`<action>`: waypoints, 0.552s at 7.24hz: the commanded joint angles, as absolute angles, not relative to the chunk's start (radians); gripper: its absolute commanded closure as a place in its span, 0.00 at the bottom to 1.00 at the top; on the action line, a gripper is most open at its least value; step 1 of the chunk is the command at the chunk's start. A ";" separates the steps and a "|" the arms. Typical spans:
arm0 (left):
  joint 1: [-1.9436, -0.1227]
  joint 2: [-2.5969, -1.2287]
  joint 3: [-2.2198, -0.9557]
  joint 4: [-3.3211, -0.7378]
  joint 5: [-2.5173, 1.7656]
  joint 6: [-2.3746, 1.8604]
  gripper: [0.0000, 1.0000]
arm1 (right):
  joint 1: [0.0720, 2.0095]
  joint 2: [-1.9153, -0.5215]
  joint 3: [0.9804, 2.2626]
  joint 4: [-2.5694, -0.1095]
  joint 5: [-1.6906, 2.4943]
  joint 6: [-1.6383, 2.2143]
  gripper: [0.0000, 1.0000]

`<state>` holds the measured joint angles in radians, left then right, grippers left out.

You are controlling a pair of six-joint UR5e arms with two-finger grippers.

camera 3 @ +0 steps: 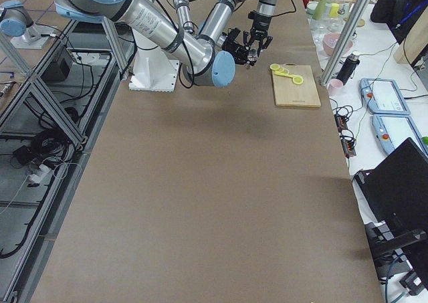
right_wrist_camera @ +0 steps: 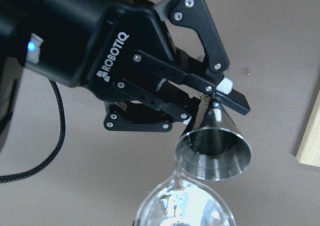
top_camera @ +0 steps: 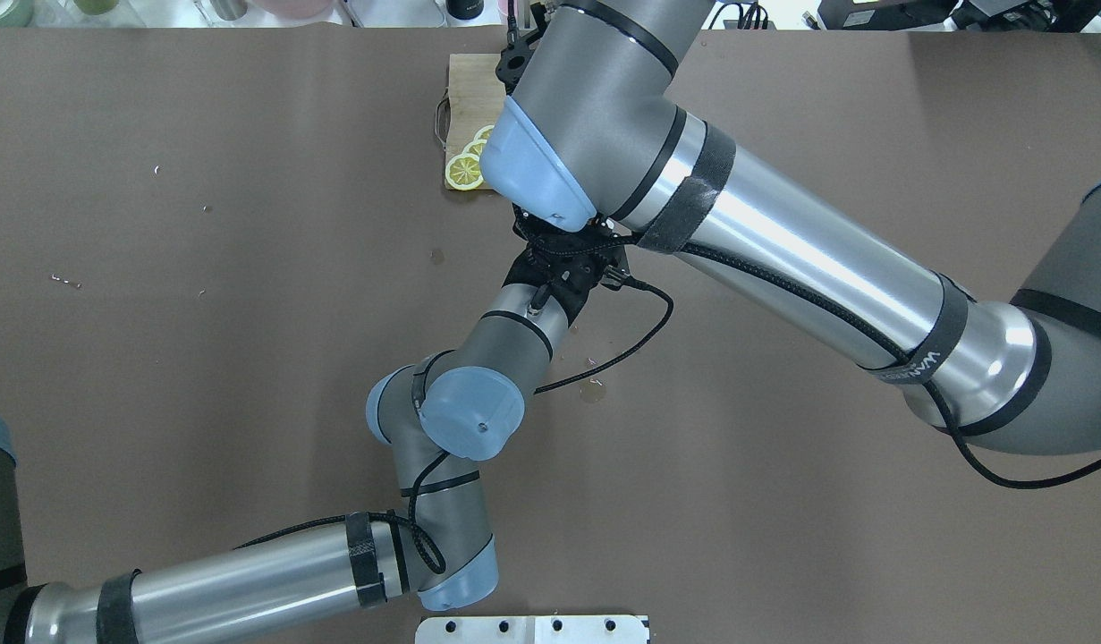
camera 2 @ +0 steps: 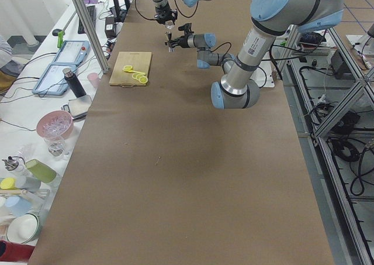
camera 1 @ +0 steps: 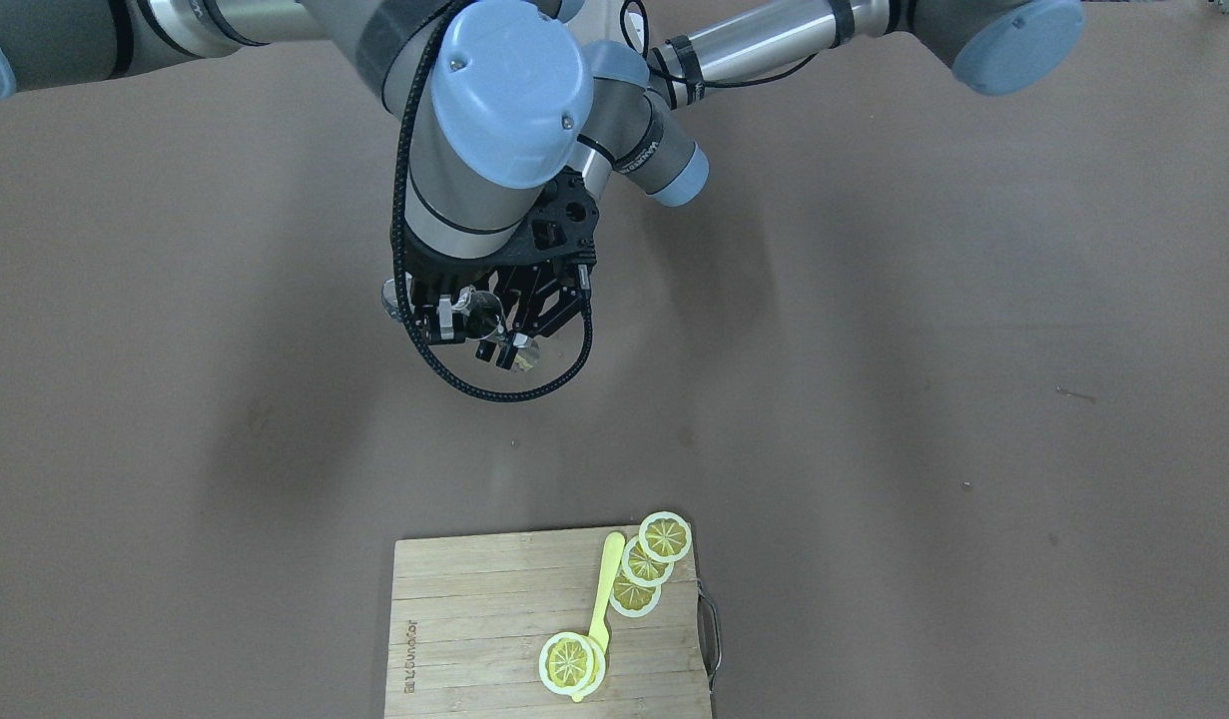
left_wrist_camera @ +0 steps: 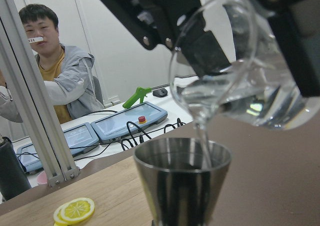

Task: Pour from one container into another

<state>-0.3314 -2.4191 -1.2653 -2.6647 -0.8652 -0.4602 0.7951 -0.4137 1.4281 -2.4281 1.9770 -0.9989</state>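
A clear glass pitcher [left_wrist_camera: 235, 81] holding water is tilted, and a thin stream falls from its lip into a steel cone-shaped jigger [left_wrist_camera: 182, 186] right below. My right gripper [left_wrist_camera: 245, 44] is shut on the glass, its black fingers on both sides. In the right wrist view my left gripper [right_wrist_camera: 207, 102] is shut on the narrow waist of the jigger [right_wrist_camera: 215, 148], with the pitcher's rim [right_wrist_camera: 185, 206] just above the jigger's mouth. Both grippers meet over mid-table [camera 1: 504, 320], above the brown surface.
A wooden cutting board [camera 1: 474, 619] with lemon slices [camera 1: 664, 536] and a yellow utensil [camera 1: 606, 584] lies beyond the grippers. A small wet spot [top_camera: 593, 389] marks the table. Cups, bowls and an operator [left_wrist_camera: 60, 71] are along the far edge.
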 commanded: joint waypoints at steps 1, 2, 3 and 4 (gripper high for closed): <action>-0.331 -2.419 -1.266 -2.665 -0.865 -0.460 1.00 | 0.795 -0.407 1.425 -2.439 1.970 -1.011 1.00; -0.331 -2.419 -1.266 -2.665 -0.865 -0.460 1.00 | 0.795 -0.408 1.427 -2.433 1.973 -1.012 1.00; -0.331 -2.419 -1.266 -2.665 -0.865 -0.460 1.00 | 0.798 -0.413 1.431 -2.425 1.980 -1.019 1.00; -0.331 -2.419 -1.266 -2.665 -0.865 -0.460 1.00 | 0.801 -0.425 1.439 -2.387 1.989 -1.019 1.00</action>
